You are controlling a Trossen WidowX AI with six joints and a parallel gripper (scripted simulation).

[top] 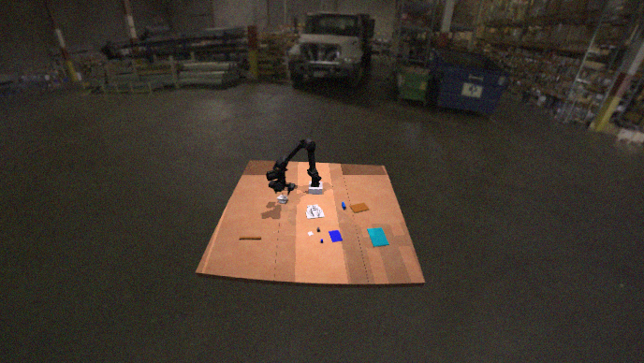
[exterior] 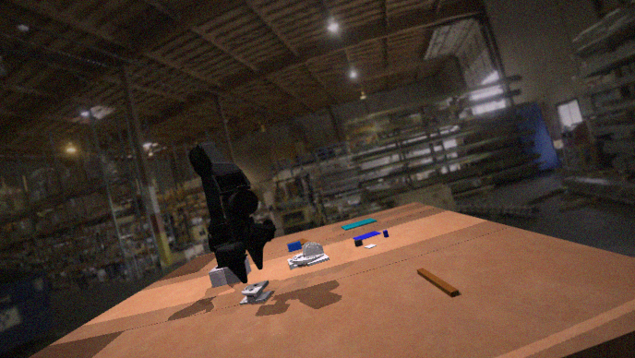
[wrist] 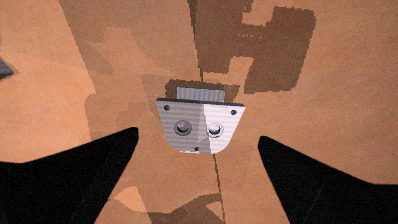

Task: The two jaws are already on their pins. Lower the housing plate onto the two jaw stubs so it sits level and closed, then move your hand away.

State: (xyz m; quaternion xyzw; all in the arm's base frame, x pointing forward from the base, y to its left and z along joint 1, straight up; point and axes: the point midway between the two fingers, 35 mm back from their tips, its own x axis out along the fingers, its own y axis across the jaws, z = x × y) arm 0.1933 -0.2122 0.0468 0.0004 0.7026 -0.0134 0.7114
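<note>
The housing plate [top: 282,198] [exterior: 255,289] [wrist: 195,117] is a light grey, tapered plate with two large holes and three small ones. It rests tilted on a small grey stand [exterior: 263,299] [wrist: 200,94]. My gripper [exterior: 253,275] [wrist: 199,137] is open and empty above the plate, with one finger to each side of it in the wrist view. The white jaw assembly [top: 314,211] [exterior: 308,259] sits apart from the plate, nearer the table's middle, with a grey rounded piece standing on it. Its pins and stubs are too small to make out.
My white base block [top: 315,190] [exterior: 224,277] stands behind. A brown bar [top: 250,238] [exterior: 437,281], a blue block [top: 343,206] [exterior: 293,246], an orange-brown plate [top: 359,208], a blue square [top: 335,236] [exterior: 367,235] and a teal plate [top: 378,237] [exterior: 359,224] lie around.
</note>
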